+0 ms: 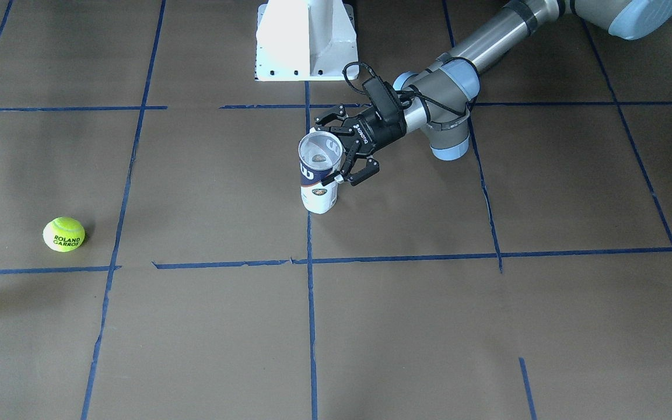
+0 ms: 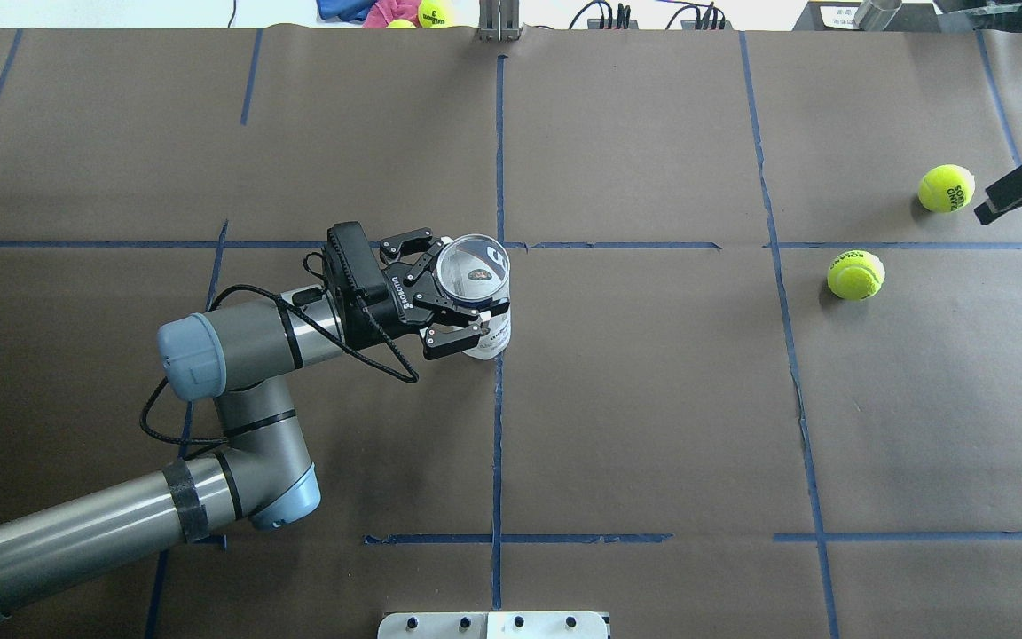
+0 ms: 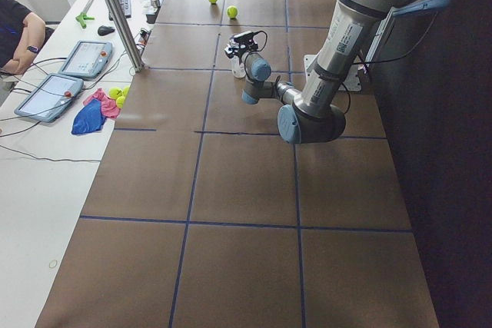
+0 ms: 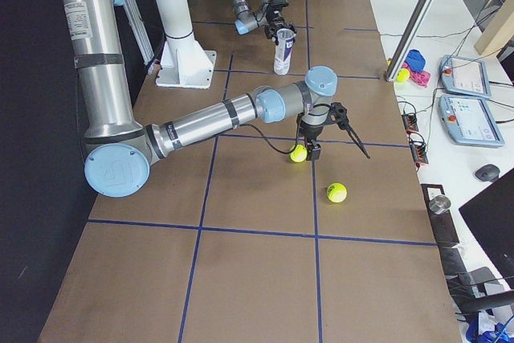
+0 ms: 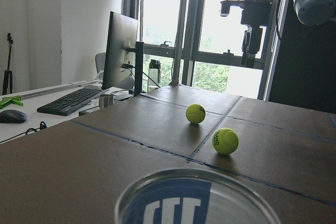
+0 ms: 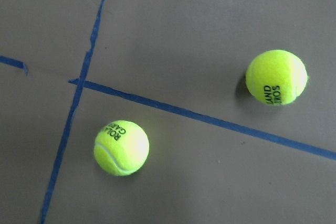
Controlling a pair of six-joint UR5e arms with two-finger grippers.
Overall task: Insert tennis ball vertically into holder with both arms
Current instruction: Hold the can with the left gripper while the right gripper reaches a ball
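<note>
The holder stands upright near the middle of the bench, just beside a crossing of blue tape lines. The left pincer reaches in from the side and pinches the holder near its silvery mouth, one finger on each flank. We see no yellow inside the mouth, so we judge the holder empty.

Two tennis balls lie on the bench well apart from the holder, towards the robot's right: the nearer tennis ball and the farther tennis ball. The right pincer hangs above them with its fingers spread and nothing between them. The right wrist view looks straight down on both balls and shows neither one touched.

We take the steadying of the holder as done. The ball's half of the task is all to come:

- lowering the right pincer onto one ball and closing on it
- carrying the ball across to the holder
- lining it up over the mouth and releasing it downward
</note>
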